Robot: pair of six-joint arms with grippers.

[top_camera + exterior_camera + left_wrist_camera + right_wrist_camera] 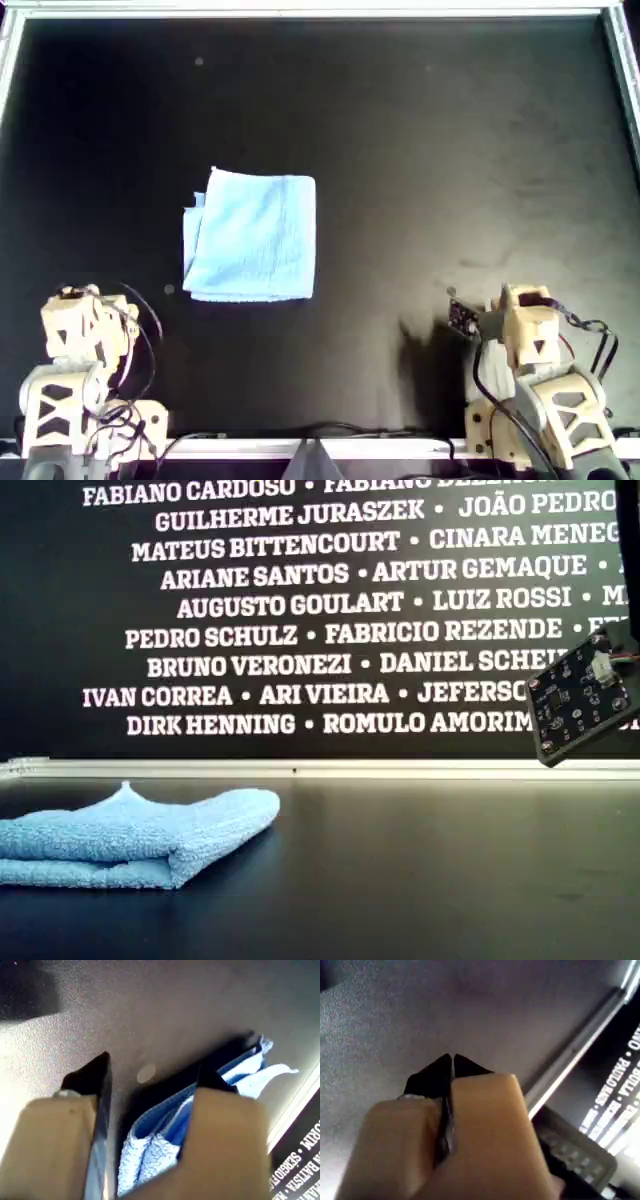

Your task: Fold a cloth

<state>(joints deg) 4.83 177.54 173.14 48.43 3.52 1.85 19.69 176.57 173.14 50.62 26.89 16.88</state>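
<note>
Four views, each gave something different. Overhead showed the cloth [251, 237] as a folded, near-square packet lying flat on the black surface [450, 150], left of centre in that view, well apart from both arms. Its slightly longer axis ran toward the far rail, and an underlayer stuck out past the packet's left edge as overhead showed it. Exterior view showed thickness: stacked layers, rounded fold facing that view's right, one small corner poking up on top. The cloth's left end was cut off by that frame's edge.

Left gripper [152, 1077] sat low at overhead's bottom left with jaws standing well apart, gripping nothing; the cloth lay just beyond the fingertips in the left wrist view, its near edge partly hidden behind one finger. Right gripper [452, 1062] was at overhead's bottom right, jaws pressed together tip to tip, nothing between them.

A small dark circuit board [583, 697] hung at the exterior view's right, partly cropped. The wall with white names [330, 610] behind the surface showed only in the exterior and wrist views. Wrist views were soft, but the weave could still be made out in the left one.
</note>
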